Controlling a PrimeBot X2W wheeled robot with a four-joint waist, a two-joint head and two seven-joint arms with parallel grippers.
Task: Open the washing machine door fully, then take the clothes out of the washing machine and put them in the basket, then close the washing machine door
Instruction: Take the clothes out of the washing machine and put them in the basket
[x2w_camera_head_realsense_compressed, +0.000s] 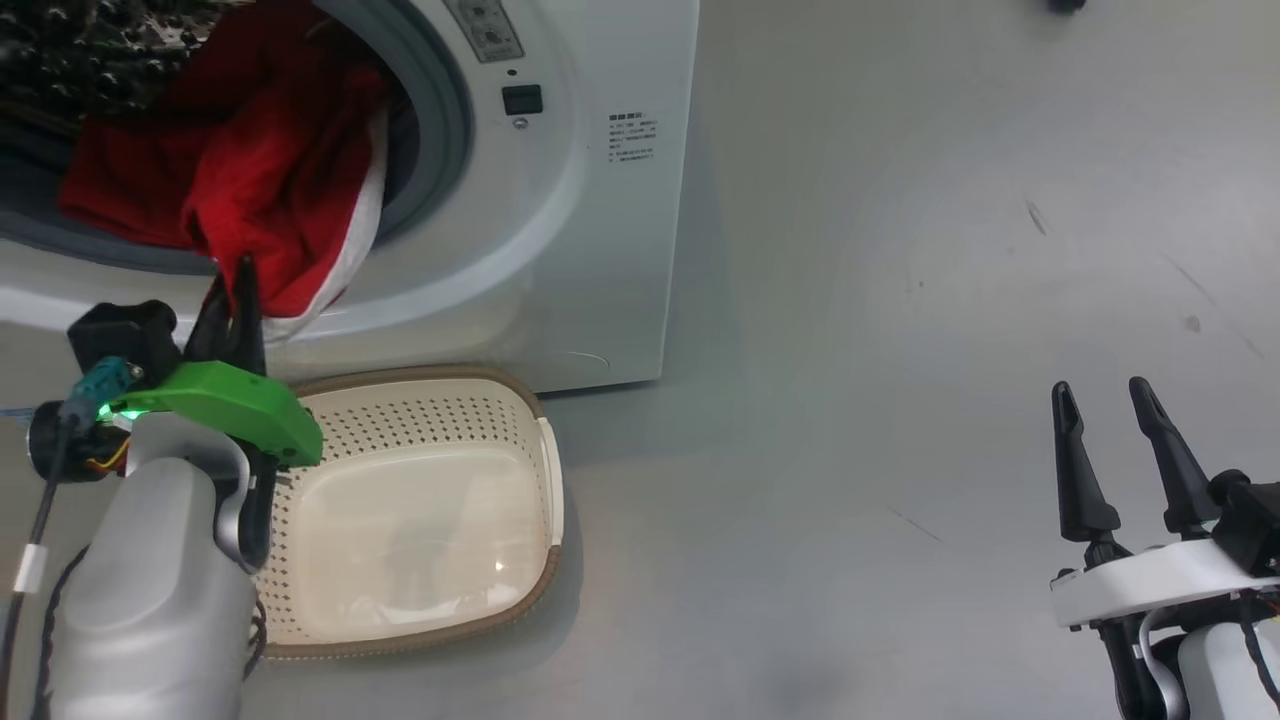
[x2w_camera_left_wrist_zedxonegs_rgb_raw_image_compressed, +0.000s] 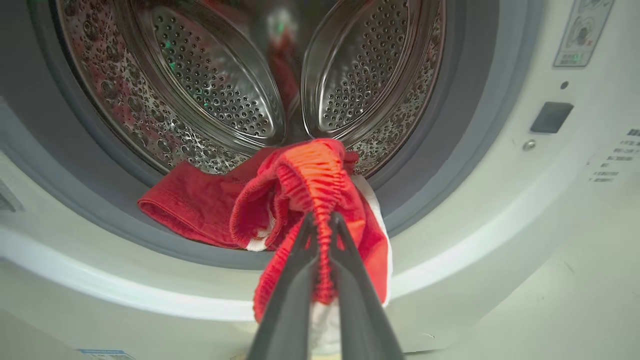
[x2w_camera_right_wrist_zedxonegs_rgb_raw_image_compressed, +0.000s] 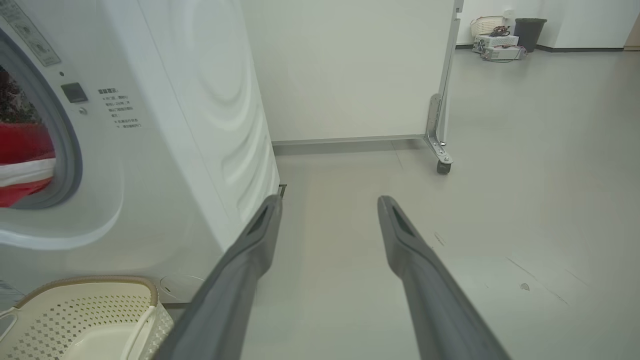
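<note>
Head view: nearest, the robot's pale left forearm with its green wrist collar leads up to the left gripper (x2w_camera_head_realsense_compressed: 232, 285). Its two dark fingers are pinched together on the hanging edge of the bright red clothes with white trim (x2w_camera_head_realsense_compressed: 250, 160), which spill from the mouth of the big white front-loading washing machine (x2w_camera_head_realsense_compressed: 600, 200). Just below, on the grey floor (x2w_camera_head_realsense_compressed: 900, 300), the small cream perforated plastic basket with a brown rim (x2w_camera_head_realsense_compressed: 548, 470) holds nothing. The right gripper (x2w_camera_head_realsense_compressed: 1105, 395) hangs well apart, fingers spread, holding nothing. Left wrist view: the gripper clamps a red elastic band, and the rest of the cloth lies across the grey rubber seal (x2w_camera_left_wrist_zedxonegs_rgb_raw_image_compressed: 85, 180) below the perforated steel drum (x2w_camera_left_wrist_zedxonegs_rgb_raw_image_compressed: 215, 95). Right wrist view: spread fingers over floor, machine and basket to the left. The mouth stands uncovered, so opening looks done and removal is under way. Dropping the clothes into the basket and closing the door remain.
</note>
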